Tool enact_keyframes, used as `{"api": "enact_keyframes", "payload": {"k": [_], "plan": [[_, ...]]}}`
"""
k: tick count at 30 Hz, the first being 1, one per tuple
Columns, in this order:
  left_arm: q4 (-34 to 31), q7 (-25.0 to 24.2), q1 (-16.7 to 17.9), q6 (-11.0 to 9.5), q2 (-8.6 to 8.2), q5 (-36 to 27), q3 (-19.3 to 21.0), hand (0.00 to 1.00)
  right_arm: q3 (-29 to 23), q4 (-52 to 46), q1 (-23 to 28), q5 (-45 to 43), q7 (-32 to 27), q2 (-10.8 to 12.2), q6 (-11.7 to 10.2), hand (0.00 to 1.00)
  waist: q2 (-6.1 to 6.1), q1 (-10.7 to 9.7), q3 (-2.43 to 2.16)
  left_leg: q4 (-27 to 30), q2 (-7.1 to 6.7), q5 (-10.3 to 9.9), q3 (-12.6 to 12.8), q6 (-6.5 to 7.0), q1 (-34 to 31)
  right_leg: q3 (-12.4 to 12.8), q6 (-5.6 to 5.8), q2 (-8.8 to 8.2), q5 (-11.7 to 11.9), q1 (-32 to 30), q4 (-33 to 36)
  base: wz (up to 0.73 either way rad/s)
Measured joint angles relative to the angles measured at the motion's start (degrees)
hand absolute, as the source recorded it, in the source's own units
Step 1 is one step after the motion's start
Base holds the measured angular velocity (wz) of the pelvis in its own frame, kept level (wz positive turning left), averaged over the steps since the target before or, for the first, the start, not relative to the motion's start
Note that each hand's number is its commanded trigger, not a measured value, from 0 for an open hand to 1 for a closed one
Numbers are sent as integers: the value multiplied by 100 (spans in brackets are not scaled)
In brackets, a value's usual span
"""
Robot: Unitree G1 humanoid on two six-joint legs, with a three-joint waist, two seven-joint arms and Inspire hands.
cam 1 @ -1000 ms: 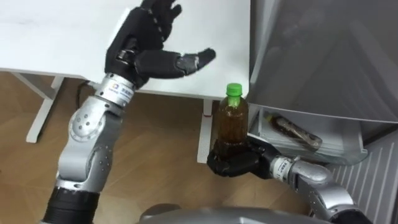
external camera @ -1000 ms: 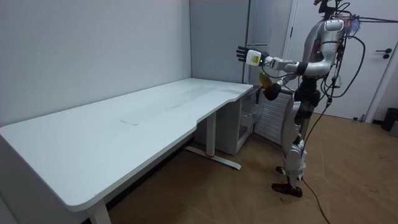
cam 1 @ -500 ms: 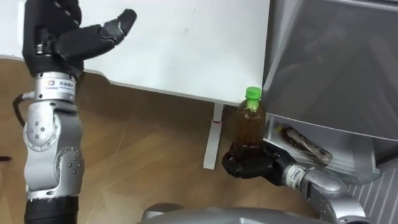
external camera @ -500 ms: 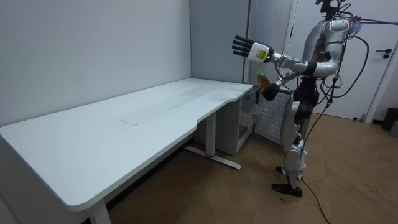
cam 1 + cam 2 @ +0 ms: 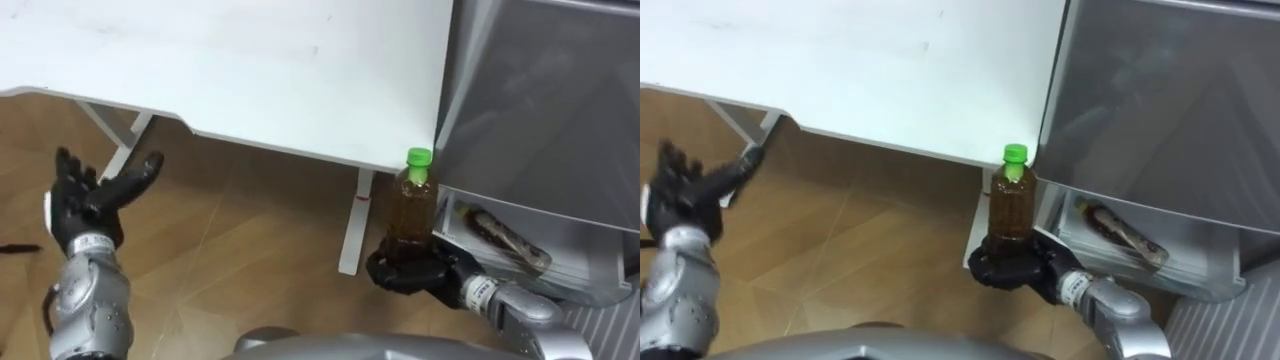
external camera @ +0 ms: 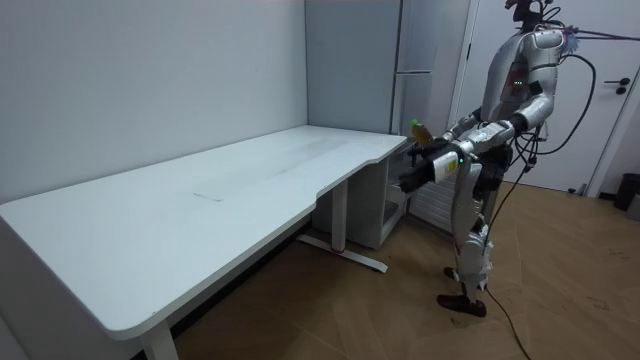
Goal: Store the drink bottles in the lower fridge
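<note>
A bottle of brown tea [image 5: 412,212] [image 5: 1012,204] with a green cap stands upright in my right hand [image 5: 405,271] [image 5: 1002,268], whose fingers are curled round its base. It is held just in front of the open lower fridge [image 5: 530,215], beside the white desk's corner. Another drink [image 5: 496,234] [image 5: 1120,232] lies on its side on the fridge's glass shelf. My left hand [image 5: 92,194] [image 5: 685,187] hangs open over the wooden floor at the lower left, holding nothing. In the room view I stand to the right of the desk's far end, in front of the fridge, with the bottle [image 6: 422,131] at waist height.
The white desk [image 5: 250,70] [image 6: 200,200] spans the upper left, with its leg [image 5: 352,225] close to the bottle. The grey fridge door [image 5: 545,90] fills the upper right. Bare wooden floor [image 5: 230,250] lies below the desk edge.
My left arm has dropped from above the desk down to the lower left, over the floor. The bottle has stayed in my right hand. The eye views have shifted a little.
</note>
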Motion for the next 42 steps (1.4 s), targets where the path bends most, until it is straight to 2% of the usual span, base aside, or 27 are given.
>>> {"api": "enact_keyframes", "payload": {"k": [1, 4, 6, 8, 10, 12, 15, 19, 21, 26, 33, 35, 42], "plan": [[144, -2, 5, 41, -6, -136, -30, 0, 3, 19, 1, 4, -13, 5, 9, 100, -3, 12, -1, -3, 0, 0, 5, 0, -1, 6, 0, 0, -2, -10, 2, -5], [764, -58, 196, 215, -4, -921, -308, 0, 177, 21, -5, -6, -107, 22, 216, 100, -49, 54, -2, -3, 2, 0, 25, 0, -53, 7, -3, -3, -5, -28, -2, -2], [997, -148, 260, 322, -7, -1005, -321, 0, 231, 27, -5, -27, -137, 20, 293, 100, -84, 89, 5, -8, 4, 1, 41, -1, -41, 19, -3, -3, -4, -50, 1, -2], [1445, -294, 236, 354, -9, -755, -319, 0, 228, 69, -30, -93, -134, 19, 347, 100, -100, 105, 11, -14, 8, 0, 83, 0, -30, 35, -2, 0, -4, -54, 1, -5], [1969, -470, 237, 505, -8, -233, -342, 0, 227, 63, -55, -97, -135, -20, 377, 100, -108, 95, 15, -42, 10, -1, 75, 1, -50, 18, -1, 1, -3, -55, -1, -2], [2232, -569, 240, 680, -10, 125, -365, 0, 225, 63, -59, -95, -137, -44, 416, 100, -94, 97, 26, -35, 13, -3, 73, 0, -54, 18, -2, 1, -2, -53, -1, 0], [2332, -673, 240, 822, -78, 737, -449, 0, 223, 53, -74, -105, -216, -52, 497, 100, -92, 77, 37, -2, 13, -6, 72, -2, -81, 16, -3, 6, -2, -53, 0, 5], [2344, -813, 239, 823, -163, 1638, -574, 0, 223, 53, -149, -115, -297, -44, 494, 100, -50, -26, 43, -4, 8, -5, 69, -2, -117, 0, -3, 11, -3, -57, -6, 3], [2346, -904, 238, 824, -188, 2090, -698, 0, 213, 54, -176, -85, -348, -36, 493, 100, -65, -108, 18, 10, 3, -4, 57, -1, -177, -19, -3, 16, -3, -110, -1, 2], [2342, -1070, 234, 825, -206, 2682, -965, 0, 215, 56, -173, 40, -524, -31, 492, 100, -59, -260, 14, 8, -40, -3, 55, 0, -185, -1, -1, 31, -4, -135, -8, 0], [2470, -1096, 219, 727, -206, 3081, -1000, 0, -116, 244, -195, 375, -1044, 169, 443, 100, -95, -376, 26, -57, -48, -2, 85, 2, -150, 34, 9, 24, -10, -143, 1, -2], [2466, -1020, 218, 682, -209, 3172, -1003, 0, -171, 337, -199, 485, -1205, 206, 430, 100, -138, -417, 36, -98, -53, -2, 85, 2, -148, 32, 12, 20, -12, -143, 3, 0], [2516, -812, 190, 557, -214, 3284, -1129, 0, -91, 548, -197, 934, -1681, 269, 363, 100, -135, -449, 38, -101, -58, 4, 94, 12, -118, 48, 22, 11, -5, -130, 20, 0]]}}
